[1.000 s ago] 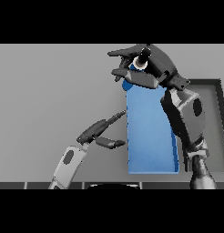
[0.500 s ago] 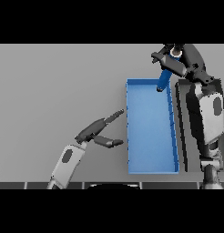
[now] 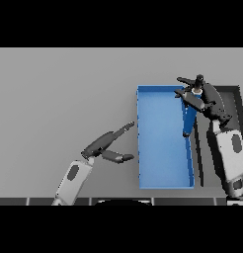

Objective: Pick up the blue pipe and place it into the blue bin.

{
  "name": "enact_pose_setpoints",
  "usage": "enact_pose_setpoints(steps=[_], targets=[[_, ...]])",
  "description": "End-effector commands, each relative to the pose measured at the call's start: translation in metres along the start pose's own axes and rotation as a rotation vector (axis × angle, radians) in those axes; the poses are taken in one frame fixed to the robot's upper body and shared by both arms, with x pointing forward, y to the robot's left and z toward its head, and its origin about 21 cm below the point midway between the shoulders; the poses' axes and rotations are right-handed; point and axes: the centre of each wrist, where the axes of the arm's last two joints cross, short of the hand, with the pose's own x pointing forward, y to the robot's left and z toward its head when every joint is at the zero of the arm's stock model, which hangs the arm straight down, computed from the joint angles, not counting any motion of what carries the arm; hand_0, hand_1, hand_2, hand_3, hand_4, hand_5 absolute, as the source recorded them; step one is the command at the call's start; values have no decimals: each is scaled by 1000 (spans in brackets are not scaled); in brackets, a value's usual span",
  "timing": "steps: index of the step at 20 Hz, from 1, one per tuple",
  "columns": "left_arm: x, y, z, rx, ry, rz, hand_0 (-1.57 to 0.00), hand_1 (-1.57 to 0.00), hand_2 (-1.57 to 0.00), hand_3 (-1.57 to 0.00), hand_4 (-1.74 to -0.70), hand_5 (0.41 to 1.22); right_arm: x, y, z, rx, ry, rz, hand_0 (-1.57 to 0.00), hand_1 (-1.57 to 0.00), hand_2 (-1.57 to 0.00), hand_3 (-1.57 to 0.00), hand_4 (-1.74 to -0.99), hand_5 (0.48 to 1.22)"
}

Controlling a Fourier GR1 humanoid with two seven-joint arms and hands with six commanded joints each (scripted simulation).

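Right hand gripping slim blue pipe, cylinder hanging tilted below fingers, over right wall of rectangular blue bin. Left hand hovering left of bin, fingers relaxed, holding nothing, above smooth grey table.

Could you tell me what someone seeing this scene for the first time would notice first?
The eye goes first to the long blue bin, bright on the grey table right of centre. At its far right corner the right hand holds the blue pipe, which hangs down along the bin's right wall. The left hand rests open just left of the bin.
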Motion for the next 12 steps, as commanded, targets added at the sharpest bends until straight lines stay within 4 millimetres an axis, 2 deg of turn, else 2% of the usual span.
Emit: enact_pose_setpoints(steps=[1, 2, 3, 4, 7, 8, 9, 10, 12], targets=[[2, 1, 1, 1, -6, -1, 1, 1, 1, 1, -884, 425, -9, 1, 3, -36, 43, 17, -1571, -1571, -1571, -1571, -1741, 1221], [3, 0, 0, -7, -2, 1, 1, 1, 1, 1, -887, 423, -14, 3, 2, -66, 77, 19, -1571, -1571, -1571, -1508, -1741, 1221], [6, -2, -4, -4, -1, -2, 1, 1, 1, 1, -888, 422, -24, 8, 4, -81, 111, 7, -1571, -1571, -1571, -1521, -1741, 1221], [3, -2, -3, -2, 7, -4, 1, 1, 1, 1, -887, 420, -29, 7, 5, -101, 138, 16, -1571, -1571, -1571, -1255, -1741, 1221], [5, 1, -3, -3, -4, -11, 1, 1, 1, 1, -883, 421, -45, 11, 4, -152, 236, 75, -1571, -1571, -1571, -908, -1741, 1221], [3, 0, -1, -5, 6, -9, 1, 1, 1, 1, -883, 421, -46, 12, 5, -174, 233, 81, -1571, -1548, -1571, -847, -1741, 1221], [6, 1, -1, -8, -3, -10, 1, 1, 1, 1, -882, 421, -49, 16, 1, -180, 246, 88, -1465, -1336, -1339, -788, -1678, 1221], [5, 1, 0, -12, -4, -11, 1, 1, 1, 1, -881, 422, -51, 18, -1, -190, 262, 105, -1172, -1069, -1071, -630, -1592, 1221], [5, 0, -2, -10, 2, -8, 1, 1, 1, 1, -878, 425, -54, 17, -5, -188, 307, 153, -750, -684, -685, -403, -1413, 1221]])
